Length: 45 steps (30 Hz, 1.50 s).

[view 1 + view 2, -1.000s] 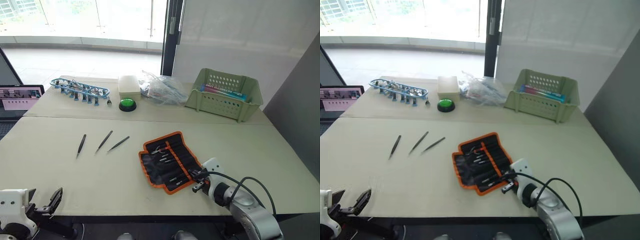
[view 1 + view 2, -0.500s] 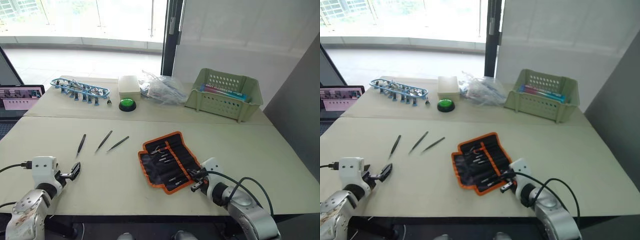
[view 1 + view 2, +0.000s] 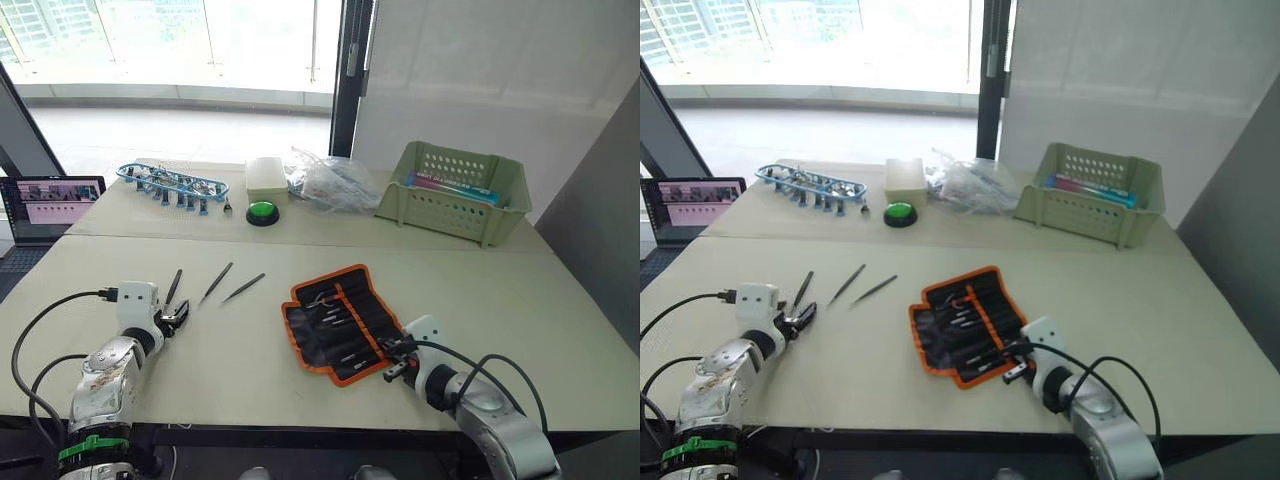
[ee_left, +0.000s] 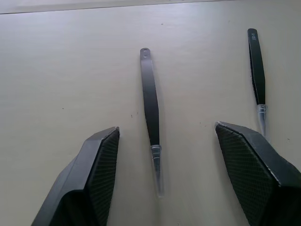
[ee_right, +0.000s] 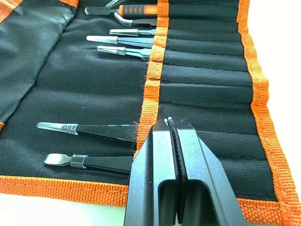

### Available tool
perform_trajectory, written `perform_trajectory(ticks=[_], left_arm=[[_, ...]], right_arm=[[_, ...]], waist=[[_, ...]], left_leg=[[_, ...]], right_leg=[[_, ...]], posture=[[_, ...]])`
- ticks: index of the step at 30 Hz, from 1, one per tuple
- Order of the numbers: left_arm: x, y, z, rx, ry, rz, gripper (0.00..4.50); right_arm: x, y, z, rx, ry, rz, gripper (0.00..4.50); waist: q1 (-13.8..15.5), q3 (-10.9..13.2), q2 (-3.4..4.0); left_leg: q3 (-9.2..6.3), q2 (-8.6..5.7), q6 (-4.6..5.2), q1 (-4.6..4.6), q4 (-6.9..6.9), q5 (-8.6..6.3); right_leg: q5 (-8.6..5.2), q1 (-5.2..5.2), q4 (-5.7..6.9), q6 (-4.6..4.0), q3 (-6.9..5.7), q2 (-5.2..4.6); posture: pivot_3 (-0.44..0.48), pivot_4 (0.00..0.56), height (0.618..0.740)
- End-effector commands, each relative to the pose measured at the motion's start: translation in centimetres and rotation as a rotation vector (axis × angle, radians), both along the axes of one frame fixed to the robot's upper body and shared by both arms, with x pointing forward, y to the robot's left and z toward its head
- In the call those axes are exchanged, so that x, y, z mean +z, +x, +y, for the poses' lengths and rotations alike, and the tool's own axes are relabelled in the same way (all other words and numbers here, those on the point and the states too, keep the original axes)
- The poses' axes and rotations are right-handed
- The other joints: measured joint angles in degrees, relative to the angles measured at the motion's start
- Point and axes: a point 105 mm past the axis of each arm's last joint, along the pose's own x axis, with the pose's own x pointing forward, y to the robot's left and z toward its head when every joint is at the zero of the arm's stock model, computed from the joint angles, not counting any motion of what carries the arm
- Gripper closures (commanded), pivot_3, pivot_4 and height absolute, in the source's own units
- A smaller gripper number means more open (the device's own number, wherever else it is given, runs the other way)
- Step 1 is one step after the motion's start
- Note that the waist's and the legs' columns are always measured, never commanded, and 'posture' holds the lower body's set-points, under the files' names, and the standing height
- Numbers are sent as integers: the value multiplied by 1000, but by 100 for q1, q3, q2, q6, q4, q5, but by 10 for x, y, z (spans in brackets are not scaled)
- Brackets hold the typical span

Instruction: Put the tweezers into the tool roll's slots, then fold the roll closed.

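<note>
Because the thin dark pointed metal tweezers [image 4: 150,101] lying left of the open black orange-edged fabric tool roll [image 3: 335,320] look light, stiff and flat, the released left gripper [image 4: 164,183] straddling one should pinch its mid-shank, while the right gripper [image 5: 175,141] sits clenched, empty, over the roll's near edge.

Bare table [image 3: 480,290] surrounds the open tool roll [image 3: 335,322] on all sides. Three tweezers [image 3: 217,284] lie loose to its left, with open gaps between them. The left gripper [image 4: 157,155] straddles one, fingers wide apart. The basket [image 3: 455,190], bag and button stand well back.
</note>
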Motion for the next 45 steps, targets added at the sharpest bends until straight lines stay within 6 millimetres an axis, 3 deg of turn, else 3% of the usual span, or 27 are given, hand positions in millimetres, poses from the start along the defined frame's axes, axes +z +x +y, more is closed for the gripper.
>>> perform_trajectory(ticks=[1,7,13,18,20,23,29,31,36,45], left_arm=[[-26,0,-17,-40,-45,92,2533],[-24,-4,-7,12,-40,82,4463],[4,-4,10,80,2,-26,4463],[52,-2,3,3,115,-194,4463],[77,0,-10,-71,160,-274,4463],[102,1,-53,-294,227,-326,4463],[98,-25,-151,-829,117,-146,4463],[94,-32,-172,-941,155,-91,4463],[76,-45,-194,-1080,222,84,4463],[70,-51,-202,-1165,352,225,4463]], right_arm=[[-38,-18,2,10,-28,181,4500],[-38,-19,1,9,-29,180,4500],[-38,-20,1,9,-29,182,4500],[-38,-20,2,13,-27,182,4500],[-39,-20,2,14,-28,184,4500],[-39,-19,3,19,-31,186,4500],[-39,-18,3,28,-35,186,4500],[-40,-17,2,27,-37,187,4500],[-40,-14,1,18,-38,180,4500],[-38,-13,-1,-4,-33,170,4500]], waist=[[-2,-2,4],[-8,-4,6],[-31,-2,4],[-62,6,-45],[-62,11,-69],[-62,11,-77],[-93,14,-73],[-102,16,-74],[-128,25,-61],[-130,33,-59]], left_leg=[[0,-1,0,0,0,0],[0,-2,0,2,0,0],[0,-1,0,0,-1,0],[-1,6,0,-25,-3,0],[-1,9,5,-55,-1,3],[3,13,12,-72,0,8],[26,14,15,-79,-4,9],[26,16,31,-82,-5,18],[26,16,40,-86,-6,23],[25,13,41,-88,-2,24]], right_leg=[[0,0,0,1,0,0],[1,0,-2,3,2,1],[1,-3,-4,4,4,2],[1,-13,-5,4,3,8],[3,-22,-5,3,0,10],[7,-30,-14,-2,-2,6],[7,-34,-29,-10,10,1],[-1,-38,-29,-1,10,8],[-6,-48,-25,1,17,19],[-8,-50,-26,6,19,21]], posture=[[0,150,738],[0,150,738],[0,150,738],[0,150,738],[0,150,738],[0,150,738],[0,150,738],[0,150,738],[0,150,738],[0,150,738]])
